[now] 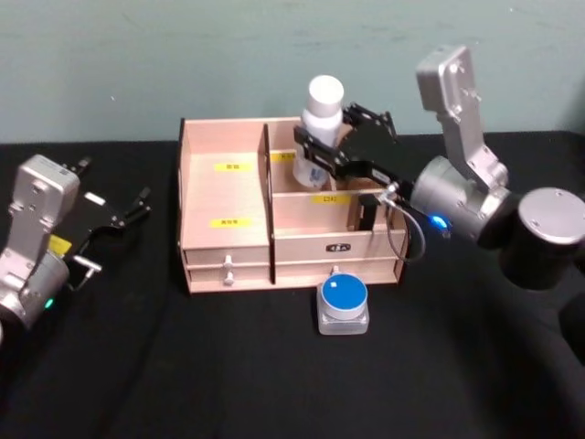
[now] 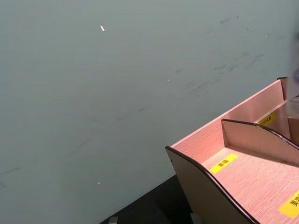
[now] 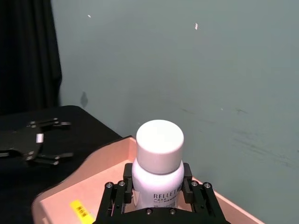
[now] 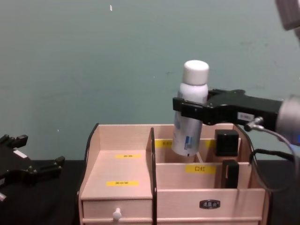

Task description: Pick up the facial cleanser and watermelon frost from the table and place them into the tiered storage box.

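1. The cleanser (image 4: 190, 93), a white capped bottle, is over the back right compartment of the box (image 1: 208, 194); it tilts slightly, its base is below the rear rim, and I cannot tell whether it touches the floor.
2. The right gripper (image 4: 188, 109) is clamped around the bottle's middle, one finger on each side; its arm reaches in from the right, above the front compartments.
3. The frost (image 1: 344, 297), a small blue-lidded jar, stands on the table just in front of the box, untouched.
4. The left gripper (image 3: 58, 141) is parked well to the left of the box, fingers apart and holding nothing.
5. Step in hand, as I judge it: placing the cleanser, the first of two items.
6. The next move calls for lowering the bottle until it rests, parting the fingers, and lifting straight up clear of the dividers; then the jar remains.
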### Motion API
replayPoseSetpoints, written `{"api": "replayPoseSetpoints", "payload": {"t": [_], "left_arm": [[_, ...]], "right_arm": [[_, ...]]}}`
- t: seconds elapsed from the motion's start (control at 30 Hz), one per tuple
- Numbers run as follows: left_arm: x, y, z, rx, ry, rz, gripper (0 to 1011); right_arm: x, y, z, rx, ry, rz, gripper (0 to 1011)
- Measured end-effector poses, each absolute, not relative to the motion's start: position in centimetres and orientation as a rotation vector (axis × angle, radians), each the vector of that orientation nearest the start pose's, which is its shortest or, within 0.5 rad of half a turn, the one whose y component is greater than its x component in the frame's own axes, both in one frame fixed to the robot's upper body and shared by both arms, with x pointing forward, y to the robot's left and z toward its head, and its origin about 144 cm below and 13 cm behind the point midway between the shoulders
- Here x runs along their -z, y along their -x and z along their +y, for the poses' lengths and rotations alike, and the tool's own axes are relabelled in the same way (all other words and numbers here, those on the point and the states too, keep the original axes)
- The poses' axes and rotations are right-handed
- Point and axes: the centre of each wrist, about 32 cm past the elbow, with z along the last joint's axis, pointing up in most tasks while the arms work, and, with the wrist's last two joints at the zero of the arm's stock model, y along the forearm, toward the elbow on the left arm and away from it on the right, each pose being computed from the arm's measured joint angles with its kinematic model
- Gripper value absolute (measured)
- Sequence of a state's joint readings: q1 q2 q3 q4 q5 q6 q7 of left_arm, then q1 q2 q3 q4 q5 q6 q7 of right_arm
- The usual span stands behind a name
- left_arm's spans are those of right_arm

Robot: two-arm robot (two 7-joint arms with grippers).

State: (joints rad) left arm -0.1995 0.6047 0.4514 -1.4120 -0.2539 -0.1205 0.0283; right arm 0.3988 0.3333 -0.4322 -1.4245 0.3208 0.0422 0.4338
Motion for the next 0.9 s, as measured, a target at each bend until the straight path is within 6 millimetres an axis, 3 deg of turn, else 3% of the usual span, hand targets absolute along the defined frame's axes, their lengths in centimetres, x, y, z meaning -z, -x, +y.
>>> {"api": "replayPoseSetpoints", "payload": {"t": [0.3,0.9], "left_arm": [[-114.0,-48.9,31.0,-1.248,-0.305,-0.285,1001],[-114.0,-48.9,31.0,-1.248,-0.304,-0.285,1001]], "right_arm": [[-120.9,-56.6,-20.7,0.823,0.073,-0.119,593],[-118.9,-57.6,-20.1,0.818,0.098,-0.078,593]]}}
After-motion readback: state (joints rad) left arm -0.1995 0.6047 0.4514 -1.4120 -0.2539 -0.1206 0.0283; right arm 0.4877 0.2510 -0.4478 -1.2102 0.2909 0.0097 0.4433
